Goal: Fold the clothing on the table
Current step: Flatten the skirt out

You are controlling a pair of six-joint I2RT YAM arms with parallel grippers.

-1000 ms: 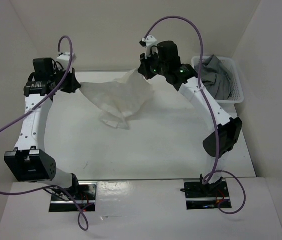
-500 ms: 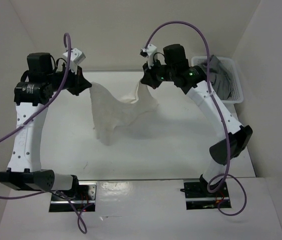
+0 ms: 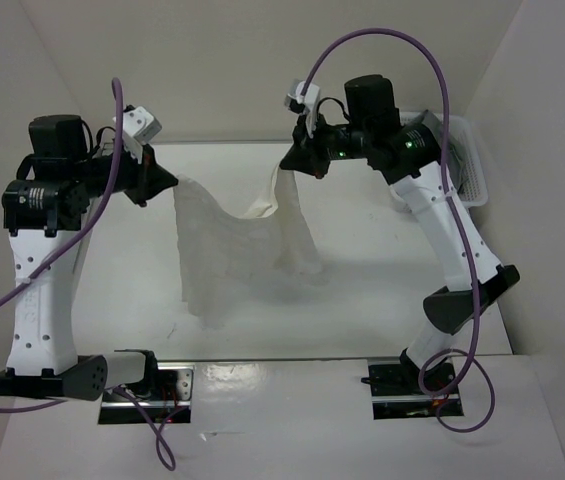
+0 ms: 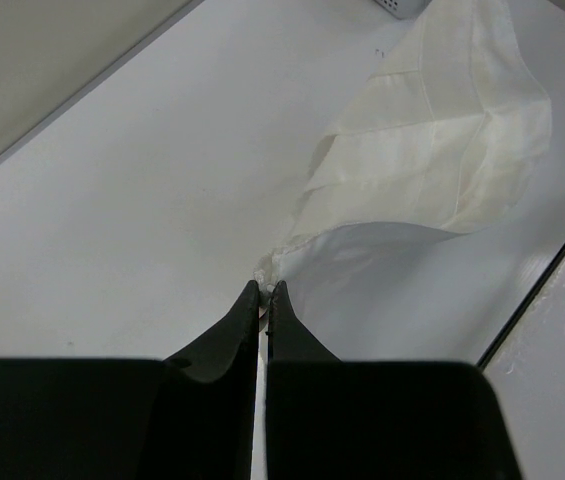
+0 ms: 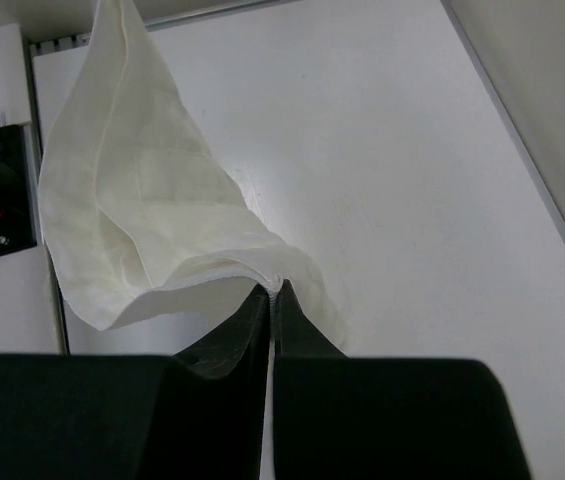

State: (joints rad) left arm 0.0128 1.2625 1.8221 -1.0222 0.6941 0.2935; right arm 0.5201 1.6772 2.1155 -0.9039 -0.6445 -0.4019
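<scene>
Top external view shows the white garment hanging as a sagging sheet between the two arms, above the middle of the counter [image 3: 392,290]. The left pincer [image 3: 167,181] is clamped on one top corner and the right pincer [image 3: 294,163] on the other. Both are raised well clear of the surface, so the cloth drapes under its own weight. The top edge dips between the grips, which suggests the arms are not far enough apart to draw it taut. Whether the lower hem touches the counter cannot be told from this angle. Each wrist view shows jaws pressed together on a thin bit of fabric edge, with the garment billowing away below. Holding it aloft by two corners likely serves to spread it before laying it down flat for a fold. A mesh basket [image 3: 474,185] sits at the far right, apart from the garment.
</scene>
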